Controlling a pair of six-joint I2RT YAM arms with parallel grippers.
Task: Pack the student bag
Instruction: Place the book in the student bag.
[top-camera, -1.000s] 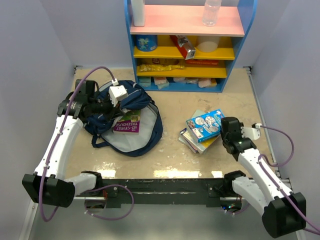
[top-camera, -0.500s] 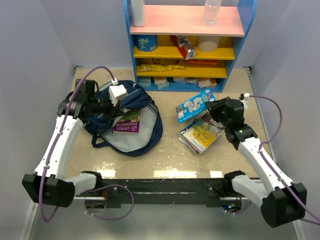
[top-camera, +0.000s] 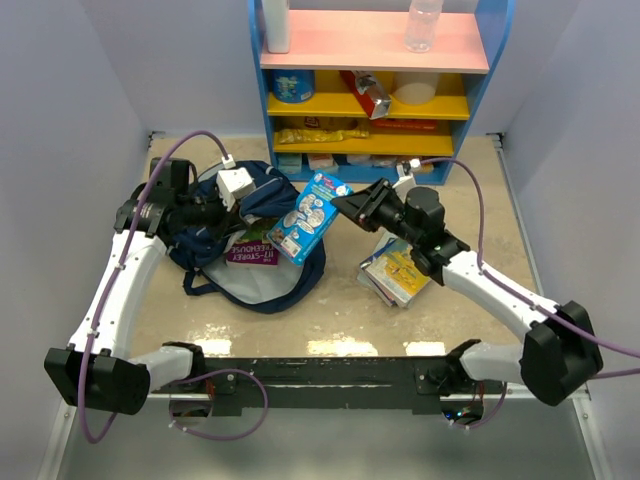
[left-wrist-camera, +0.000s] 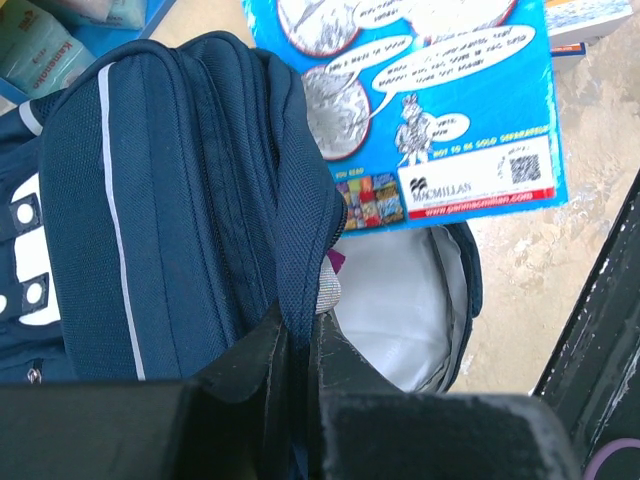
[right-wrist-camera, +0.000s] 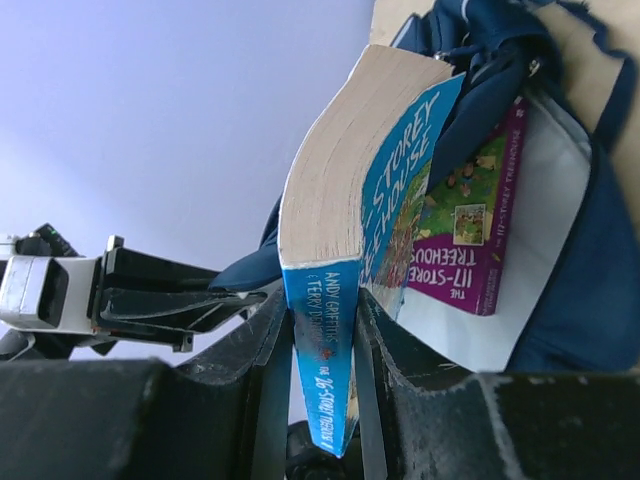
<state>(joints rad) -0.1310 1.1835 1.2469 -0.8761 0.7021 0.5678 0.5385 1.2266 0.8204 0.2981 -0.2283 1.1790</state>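
Note:
The navy student bag (top-camera: 262, 272) lies open on the table's left, its white lining showing, with a purple book (top-camera: 254, 246) lying in the opening. My left gripper (top-camera: 243, 199) is shut on the bag's upper flap (left-wrist-camera: 300, 250) and holds it up. My right gripper (top-camera: 345, 205) is shut on a blue paperback (top-camera: 307, 215) by its spine (right-wrist-camera: 325, 340) and holds it in the air over the bag's opening. The blue book's back cover (left-wrist-camera: 420, 110) shows in the left wrist view, above the lining (left-wrist-camera: 395, 320). The purple book (right-wrist-camera: 470, 220) shows beyond the blue one in the right wrist view.
A small stack of books (top-camera: 400, 275) lies on the table right of the bag. A blue shelf unit (top-camera: 372, 90) with food items and bottles stands at the back. Walls close in left and right.
My right arm has lifted the blue book off the stack and carried it left, from the table's right side to above the bag. The left arm has stayed still.

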